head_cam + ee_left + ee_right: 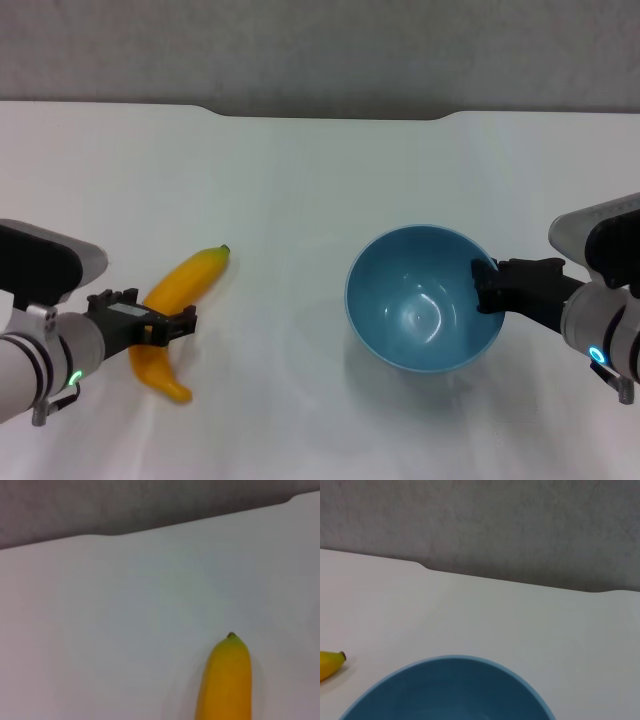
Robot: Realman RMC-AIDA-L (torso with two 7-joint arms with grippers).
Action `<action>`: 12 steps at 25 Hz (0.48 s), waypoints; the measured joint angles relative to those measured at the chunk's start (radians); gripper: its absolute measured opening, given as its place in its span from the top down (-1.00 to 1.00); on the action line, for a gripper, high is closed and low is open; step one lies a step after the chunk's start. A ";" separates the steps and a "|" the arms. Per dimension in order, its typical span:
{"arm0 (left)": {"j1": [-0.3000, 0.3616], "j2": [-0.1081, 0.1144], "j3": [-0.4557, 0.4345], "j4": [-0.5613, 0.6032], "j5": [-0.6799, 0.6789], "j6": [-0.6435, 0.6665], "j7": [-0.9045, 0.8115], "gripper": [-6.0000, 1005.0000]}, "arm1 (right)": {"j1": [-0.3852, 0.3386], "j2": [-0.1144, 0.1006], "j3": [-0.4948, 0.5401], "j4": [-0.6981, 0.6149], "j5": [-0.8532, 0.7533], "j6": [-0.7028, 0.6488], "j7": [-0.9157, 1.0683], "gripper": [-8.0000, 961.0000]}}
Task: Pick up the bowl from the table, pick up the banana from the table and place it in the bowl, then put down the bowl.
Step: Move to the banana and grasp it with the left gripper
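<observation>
The light-blue bowl (425, 298) is right of the middle of the white table (300, 180), tipped a little with its opening toward me. My right gripper (488, 284) is shut on its right rim. The bowl's rim also shows in the right wrist view (451, 680). The yellow banana (185, 282) lies on the table at the left, its dark stem tip pointing away. My left gripper (150, 325) is open around the banana's middle, one finger on each side. The banana's tip shows in the left wrist view (227, 680) and in the right wrist view (330, 664).
The table's far edge has a notch and meets a grey wall (320, 50). Bare white tabletop lies between the banana and the bowl and behind both.
</observation>
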State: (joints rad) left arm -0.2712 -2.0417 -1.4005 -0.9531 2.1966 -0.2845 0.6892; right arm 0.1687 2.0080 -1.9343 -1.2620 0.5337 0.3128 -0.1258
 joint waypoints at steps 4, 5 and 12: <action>-0.014 0.000 0.000 0.016 0.000 -0.014 -0.002 -0.79 | -0.001 0.000 0.000 0.000 0.000 0.000 0.000 0.90; -0.015 0.000 0.000 0.017 0.000 -0.017 -0.004 -0.78 | -0.001 0.000 0.000 -0.001 0.000 -0.001 0.000 0.90; -0.016 0.000 0.000 0.017 0.003 -0.026 -0.011 -0.78 | -0.001 0.000 0.000 -0.001 0.000 -0.001 0.000 0.90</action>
State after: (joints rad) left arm -0.2875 -2.0417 -1.4005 -0.9357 2.1997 -0.3109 0.6780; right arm 0.1680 2.0079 -1.9343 -1.2625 0.5337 0.3113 -0.1258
